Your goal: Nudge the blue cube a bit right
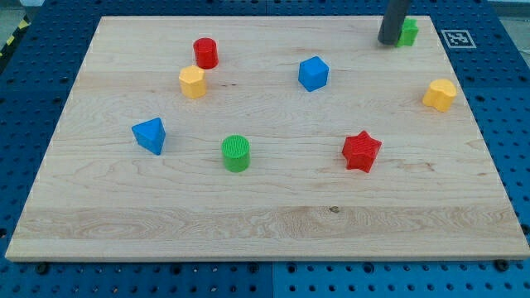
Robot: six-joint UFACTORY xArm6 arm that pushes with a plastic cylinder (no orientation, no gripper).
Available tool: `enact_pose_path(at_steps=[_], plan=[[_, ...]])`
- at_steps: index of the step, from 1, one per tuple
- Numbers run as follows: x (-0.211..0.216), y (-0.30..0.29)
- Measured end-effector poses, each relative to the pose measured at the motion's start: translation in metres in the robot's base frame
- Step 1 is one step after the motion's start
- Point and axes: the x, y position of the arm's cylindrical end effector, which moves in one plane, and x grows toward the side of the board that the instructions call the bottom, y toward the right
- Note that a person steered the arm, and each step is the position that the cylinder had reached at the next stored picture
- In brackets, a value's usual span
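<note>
Wooden surface (273, 223) carries the blue cube (313, 73) near the view's top centre, untouched; my tip (387, 41) sits well apart at the top right beside a green block (407, 31); no jaws exist, so the nudge remains undone

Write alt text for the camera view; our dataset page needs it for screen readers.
A blue cube sits upper middle on a wooden board, while my tip rests far to its right at the view's top, against a green block. Six other coloured blocks lie scattered around.
</note>
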Motion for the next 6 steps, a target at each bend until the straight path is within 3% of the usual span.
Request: enact_pose_path(at_steps=[1,3,4,5,6], plan=[[0.004,-0.016],[0.021,-0.204],[0.066,-0.242],[0.101,-0.194],[0.107,-0.14]])
